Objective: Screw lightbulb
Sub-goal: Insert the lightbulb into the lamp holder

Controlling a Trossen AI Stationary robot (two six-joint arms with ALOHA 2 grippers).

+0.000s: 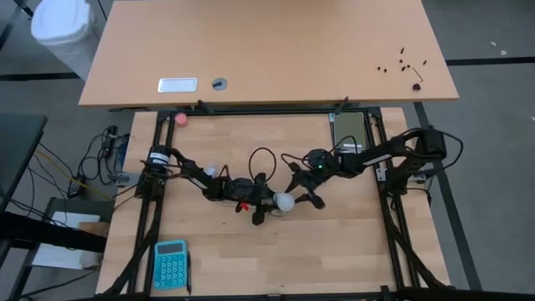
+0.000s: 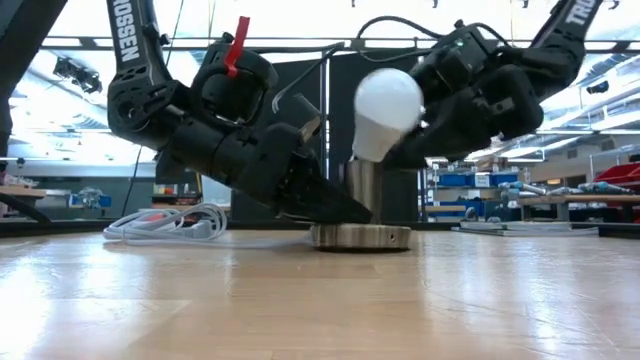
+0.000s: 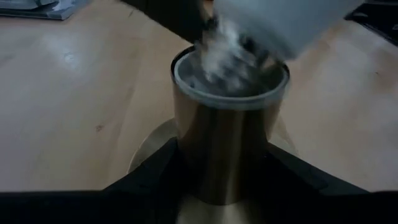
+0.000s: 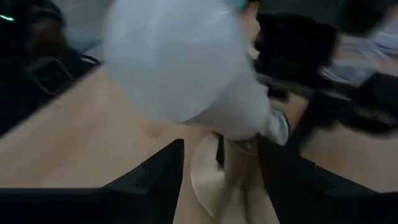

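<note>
The small white frosted lightbulb (image 2: 388, 105) is tilted over the brushed-metal cylindrical socket (image 2: 361, 205), its silvery screw base at the socket's open mouth, near the middle of the pale wooden table (image 1: 351, 242). The right gripper (image 1: 303, 194) is part open beside the bulb's globe. The left gripper (image 3: 224, 177) clasps the socket's upright barrel between its dark fingers, just above the round metal foot. A coiled white cord (image 2: 170, 224) lies on the table behind the left arm.

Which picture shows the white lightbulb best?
The low view: the whole lightbulb shows, tilted above the metal socket. From above it is just a small white dot. The right wrist view shows a blur; the left wrist view shows only its base end.
</note>
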